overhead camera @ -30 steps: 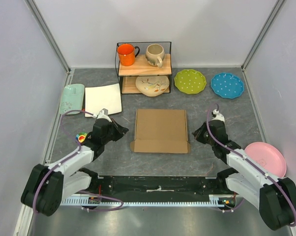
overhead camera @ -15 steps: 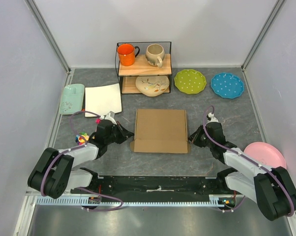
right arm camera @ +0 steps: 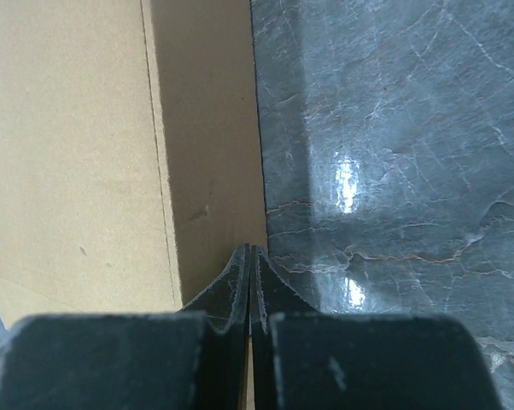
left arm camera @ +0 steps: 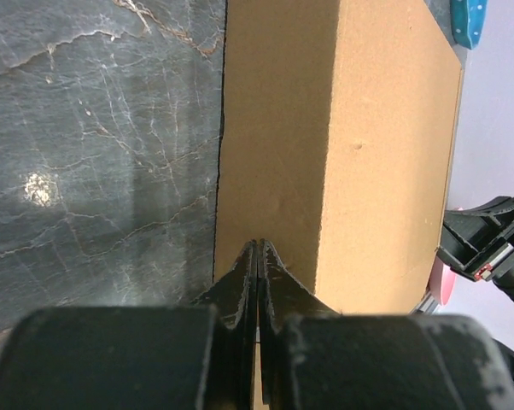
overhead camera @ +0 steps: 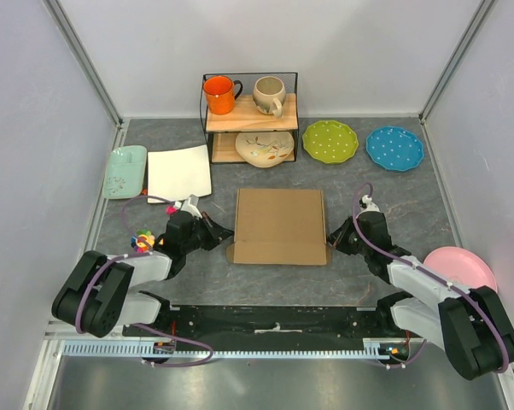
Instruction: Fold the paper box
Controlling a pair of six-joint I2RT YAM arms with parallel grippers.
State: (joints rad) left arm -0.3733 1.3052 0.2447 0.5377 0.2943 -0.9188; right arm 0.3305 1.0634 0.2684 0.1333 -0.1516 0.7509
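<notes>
Top external: left end effector (overhead camera: pixel 226 233) and right end effector (overhead camera: pixel 332 238), pinched closed at opposite edges of the paper box (overhead camera: pixel 279 224).

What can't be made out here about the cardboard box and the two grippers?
- Left wrist view: whether the left gripper touches the paper box; its own shut jaws cover the spot.
- Right wrist view: the same for the right gripper.
- All views: the box's inside, hidden by its closed top.
- Top view: part of the pink plate, behind the right arm.
</notes>
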